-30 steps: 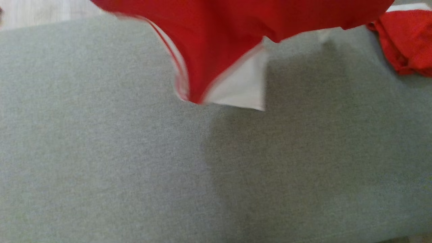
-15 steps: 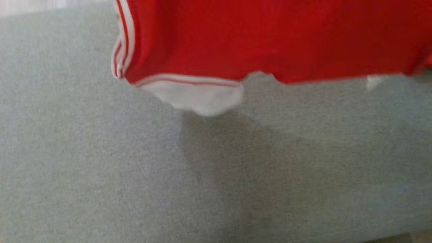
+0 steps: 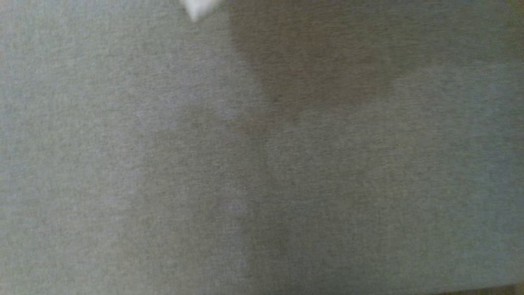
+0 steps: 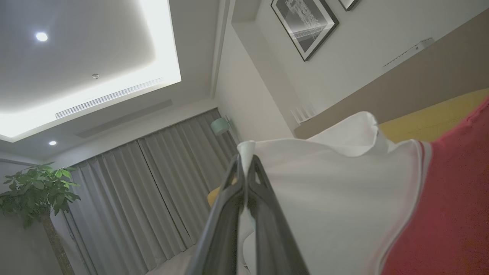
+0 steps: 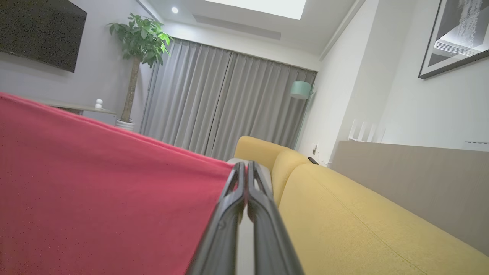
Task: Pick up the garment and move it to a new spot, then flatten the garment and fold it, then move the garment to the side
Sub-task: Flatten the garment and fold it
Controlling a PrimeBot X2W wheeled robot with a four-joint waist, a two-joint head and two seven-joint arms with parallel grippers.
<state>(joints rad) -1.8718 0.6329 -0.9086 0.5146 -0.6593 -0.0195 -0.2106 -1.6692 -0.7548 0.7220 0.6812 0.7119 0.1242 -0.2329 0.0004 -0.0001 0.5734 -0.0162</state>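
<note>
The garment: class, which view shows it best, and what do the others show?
The left wrist view: the garment shows its white panel, striped edge and red body. The right wrist view shows plain red cloth; the head view, a blurred white tip.

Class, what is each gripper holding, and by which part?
The garment: left gripper pinches its white panel's edge, right gripper its red edge.

Surface: grey fabric surface [image 3: 123,184], fine heathered weave, blurred.
Shading: a darker patch at the far centre-right, with a fainter band running nearward down the middle.
Far edge: white corner of the garment [image 3: 198,7], left of centre; contact unclear.
</note>
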